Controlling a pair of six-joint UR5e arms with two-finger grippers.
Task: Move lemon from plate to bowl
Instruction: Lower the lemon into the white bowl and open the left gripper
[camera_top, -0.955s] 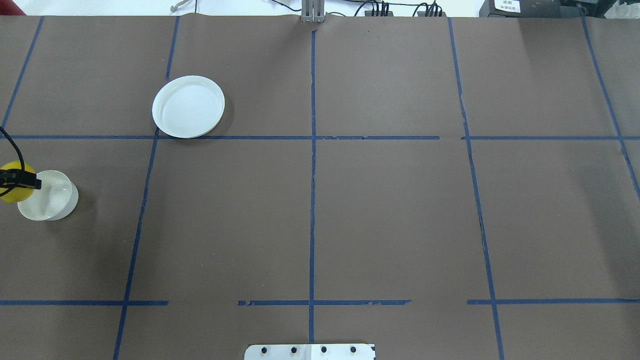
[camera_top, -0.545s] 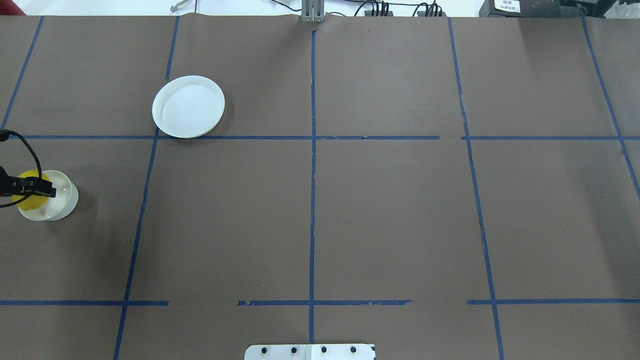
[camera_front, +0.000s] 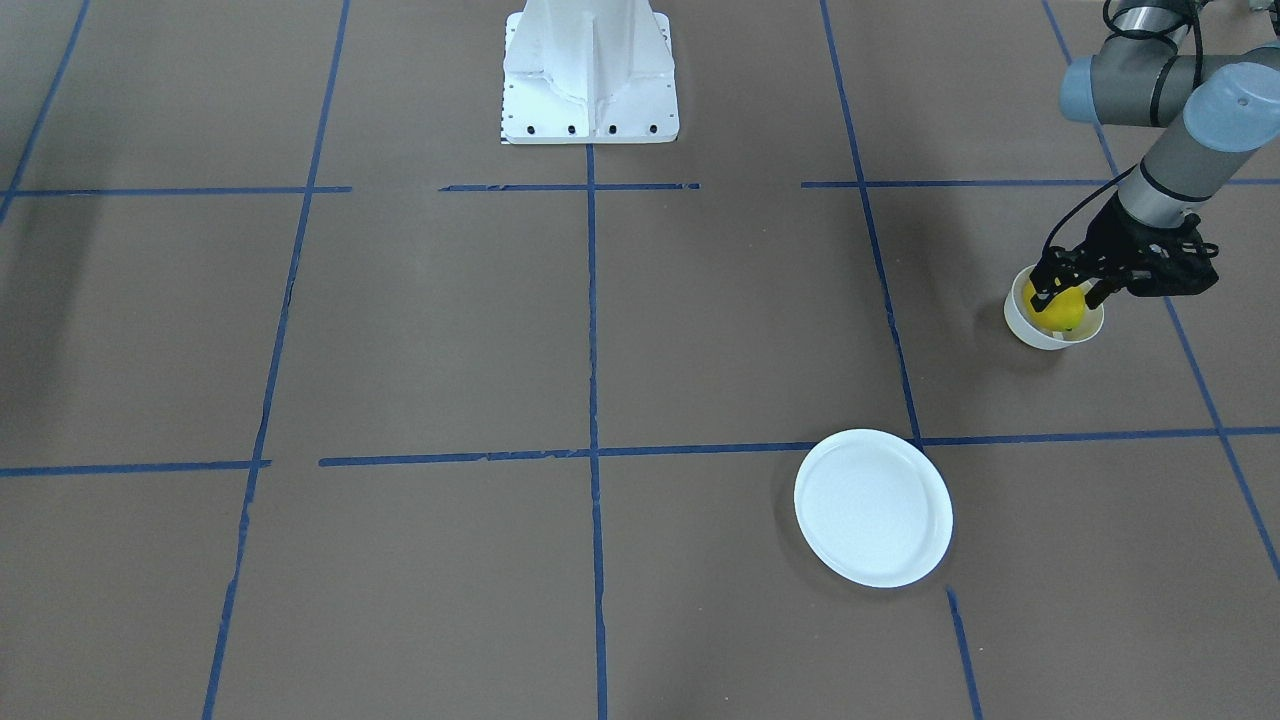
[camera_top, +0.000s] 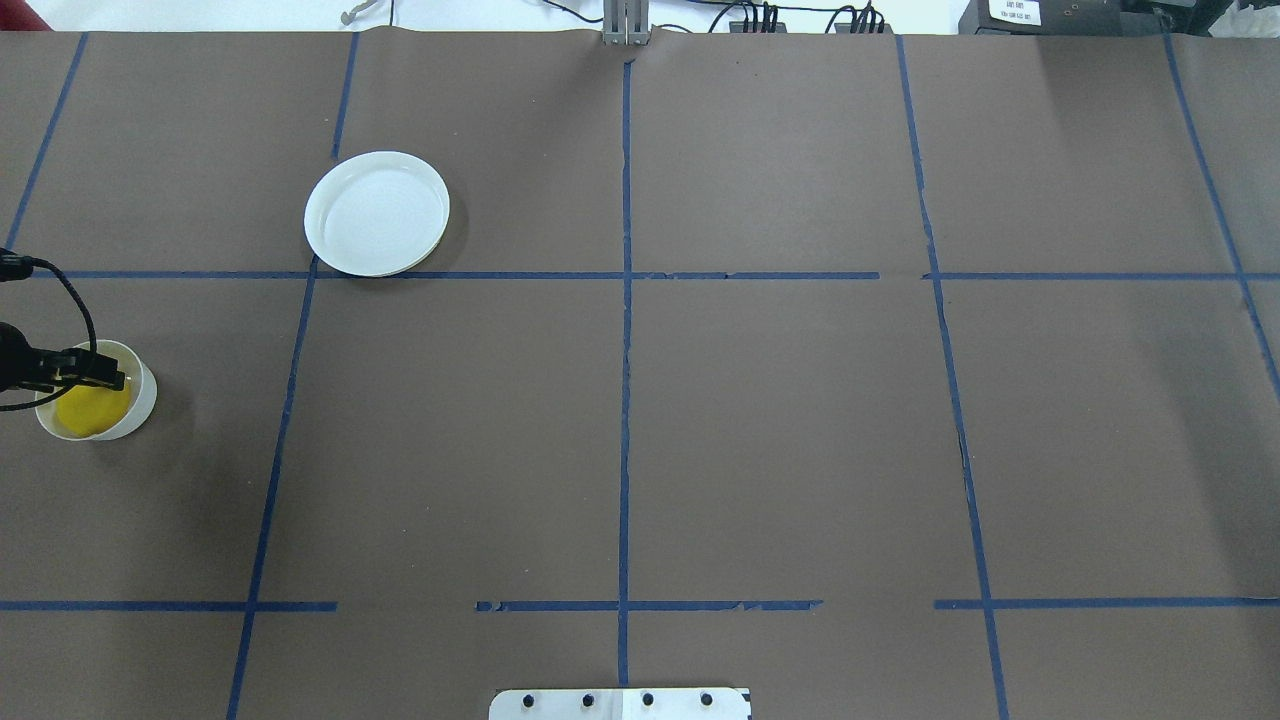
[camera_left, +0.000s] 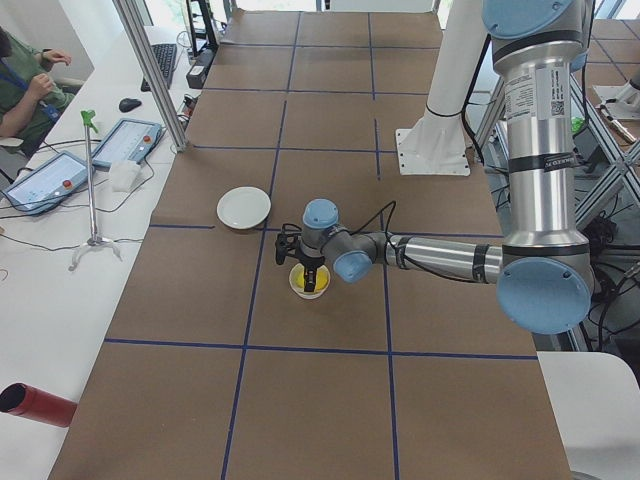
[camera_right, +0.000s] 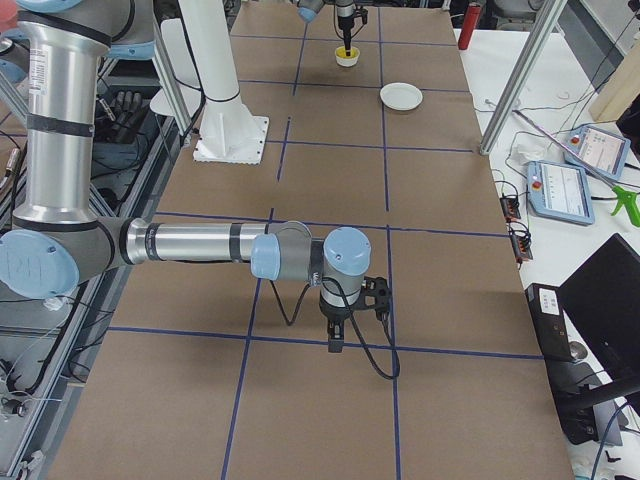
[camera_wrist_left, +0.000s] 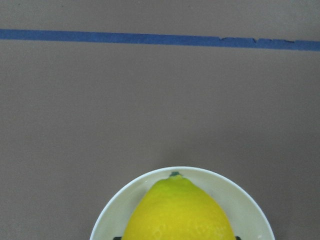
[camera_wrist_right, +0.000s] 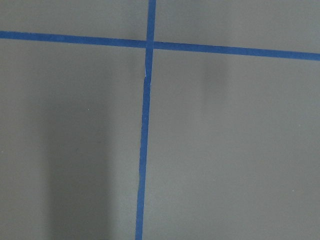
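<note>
The yellow lemon (camera_top: 92, 410) lies inside the small white bowl (camera_top: 146, 396) at the table's left edge. It also shows in the front view (camera_front: 1058, 310) and in the left wrist view (camera_wrist_left: 177, 215), ringed by the bowl's rim (camera_wrist_left: 250, 212). My left gripper (camera_front: 1067, 298) hangs over the bowl, open, with a finger on each side of the lemon. The white plate (camera_top: 377, 213) lies bare, farther back and to the right of the bowl. My right gripper (camera_right: 335, 340) shows only in the exterior right view, pointing down over bare table. I cannot tell if it is open or shut.
Brown paper with blue tape lines (camera_top: 625, 400) covers the table. The robot's white base (camera_front: 590, 80) stands at the near middle edge. The bowl sits close to the table's left end.
My left gripper carried the lemon rightward from beside the bowl to over it. The lemon now sits lower, inside the bowl, apart from the fingers. The plate has not moved.
</note>
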